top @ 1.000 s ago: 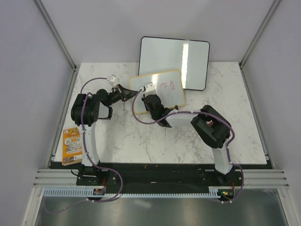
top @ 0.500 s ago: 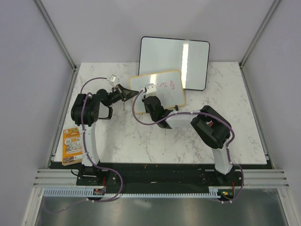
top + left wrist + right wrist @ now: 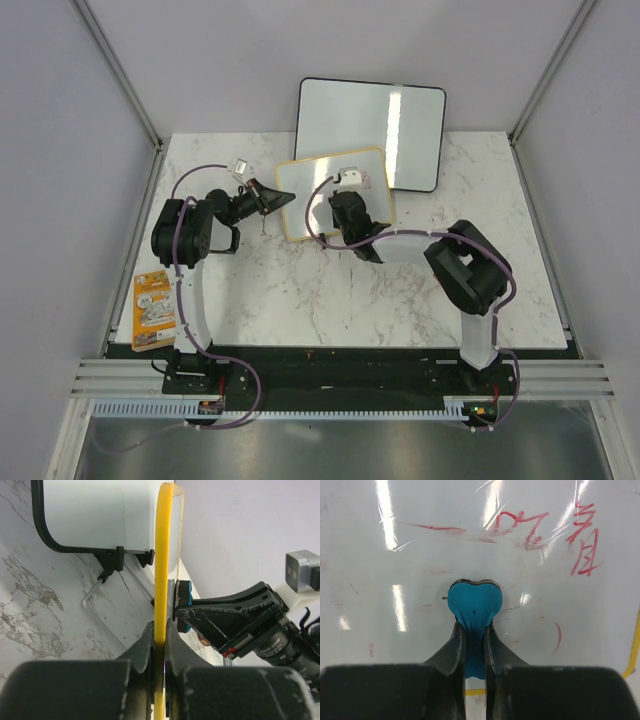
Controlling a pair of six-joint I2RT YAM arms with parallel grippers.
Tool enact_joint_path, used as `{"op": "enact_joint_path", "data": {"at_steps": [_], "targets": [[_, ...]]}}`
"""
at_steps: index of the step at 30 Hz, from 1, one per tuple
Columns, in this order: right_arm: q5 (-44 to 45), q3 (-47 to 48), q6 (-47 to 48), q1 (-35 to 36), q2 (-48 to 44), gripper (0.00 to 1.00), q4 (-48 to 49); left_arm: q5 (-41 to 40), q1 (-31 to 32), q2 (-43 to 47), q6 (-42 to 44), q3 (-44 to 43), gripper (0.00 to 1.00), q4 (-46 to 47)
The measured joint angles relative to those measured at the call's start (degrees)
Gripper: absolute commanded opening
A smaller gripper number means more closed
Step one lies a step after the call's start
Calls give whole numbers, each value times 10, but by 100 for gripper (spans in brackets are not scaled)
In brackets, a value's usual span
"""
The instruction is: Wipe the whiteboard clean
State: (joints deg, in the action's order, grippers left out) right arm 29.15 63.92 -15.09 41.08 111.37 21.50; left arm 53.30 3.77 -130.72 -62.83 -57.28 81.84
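Observation:
The small whiteboard (image 3: 305,190) with a pale yellow frame stands tilted at the back middle of the table. Red marks (image 3: 540,527) remain on its upper right area. My left gripper (image 3: 272,197) is shut on its left edge; the yellow frame (image 3: 162,570) runs between the jaws in the left wrist view. My right gripper (image 3: 343,197) is shut on a blue heart-shaped eraser (image 3: 474,604) and presses it flat against the board face, just below the red marks. The eraser also shows edge-on in the left wrist view (image 3: 183,605).
A larger black-framed white board (image 3: 372,132) leans behind the small one at the table's back edge. An orange packet (image 3: 152,308) lies at the left front of the marble table (image 3: 300,300). Grey walls close in on both sides.
My right gripper has slid the eraser to the right and slightly up across the board. The upper right part of the board still shows red marks. The left arm has not moved.

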Motion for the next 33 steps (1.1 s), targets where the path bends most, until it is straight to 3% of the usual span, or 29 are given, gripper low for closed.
{"op": "enact_joint_path", "data": {"at_steps": [7,15,27,33], "targets": [[93,97,92,89,64,0,-57,4,-4,0,0,0,2,0],[75,132,122,139,94,0,-83,7,-4,0,3,0,2,1],[-79,50,22,36,27,0,-43,0,0,0,5,-2,2,1],[-78,47,-13,-5,19,0,-42,-17,3,0,7,-2,2,-1]]}}
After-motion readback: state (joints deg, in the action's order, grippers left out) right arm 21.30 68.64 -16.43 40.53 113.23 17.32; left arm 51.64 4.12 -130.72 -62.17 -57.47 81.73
